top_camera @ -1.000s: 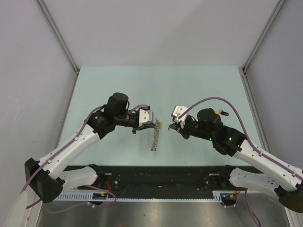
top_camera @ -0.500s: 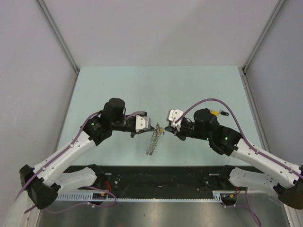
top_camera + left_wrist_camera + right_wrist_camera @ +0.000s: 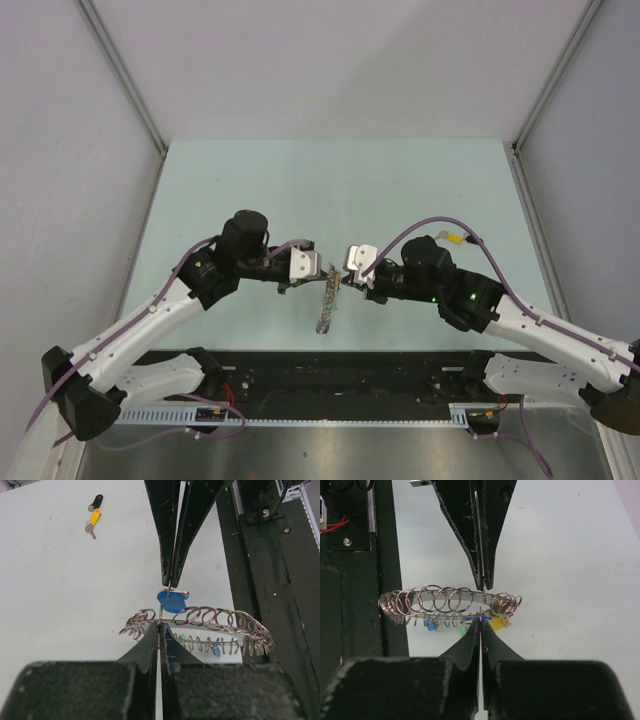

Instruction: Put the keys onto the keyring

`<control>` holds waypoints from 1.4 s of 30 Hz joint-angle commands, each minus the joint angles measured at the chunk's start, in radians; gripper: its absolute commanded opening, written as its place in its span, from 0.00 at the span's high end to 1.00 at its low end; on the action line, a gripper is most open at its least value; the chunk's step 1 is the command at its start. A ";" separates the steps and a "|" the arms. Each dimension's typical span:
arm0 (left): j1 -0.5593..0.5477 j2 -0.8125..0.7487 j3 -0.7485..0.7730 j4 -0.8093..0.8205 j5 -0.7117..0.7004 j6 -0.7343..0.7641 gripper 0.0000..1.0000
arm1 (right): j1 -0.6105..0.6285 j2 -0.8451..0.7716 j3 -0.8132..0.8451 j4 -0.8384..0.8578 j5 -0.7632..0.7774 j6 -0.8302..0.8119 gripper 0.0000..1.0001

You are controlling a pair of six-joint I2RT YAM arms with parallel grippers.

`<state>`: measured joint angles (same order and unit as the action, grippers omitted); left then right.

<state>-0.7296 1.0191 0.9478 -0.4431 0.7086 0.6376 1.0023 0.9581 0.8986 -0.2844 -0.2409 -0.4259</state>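
The keyring [image 3: 325, 303], a grey metal band strung with several small split rings, hangs edge-on between my two grippers. My left gripper [image 3: 318, 273] is shut on its upper band, which shows in the left wrist view [image 3: 220, 625]. My right gripper [image 3: 340, 274] faces it, shut on a blue-headed key [image 3: 172, 602] whose head touches the band. The right wrist view shows this key edge-on [image 3: 487, 618] at my fingertips, with the keyring [image 3: 430, 600] behind. Yellow [image 3: 498, 624], green [image 3: 464, 629] and blue [image 3: 431, 625] key heads dangle from the ring.
A yellow-headed key and a black-headed key [image 3: 93, 516] lie loose on the pale table, also showing in the top view [image 3: 455, 238] beside the right arm's purple cable. The black rail [image 3: 340, 370] runs along the near table edge.
Both grippers have closed in on each other. The right gripper has moved left with the blue key until it meets the keyring, which has swung slightly in the left gripper's hold.
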 commanded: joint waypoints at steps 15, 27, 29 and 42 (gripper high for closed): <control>-0.024 -0.028 -0.004 0.055 0.000 0.048 1.00 | 0.016 0.004 0.037 0.044 0.041 -0.019 1.00; -0.025 -0.030 -0.004 0.057 -0.009 0.048 1.00 | 0.021 -0.004 0.037 0.040 0.018 -0.022 1.00; -0.025 -0.031 -0.004 0.057 -0.012 0.045 1.00 | 0.022 -0.004 0.037 0.040 0.017 -0.022 1.00; -0.027 -0.034 -0.007 0.063 -0.008 0.045 1.00 | 0.025 0.005 0.037 0.037 0.012 -0.025 1.00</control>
<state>-0.7502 1.0172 0.9356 -0.4358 0.6842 0.6472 1.0199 0.9653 0.8986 -0.2779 -0.2188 -0.4427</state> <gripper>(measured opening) 0.006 0.009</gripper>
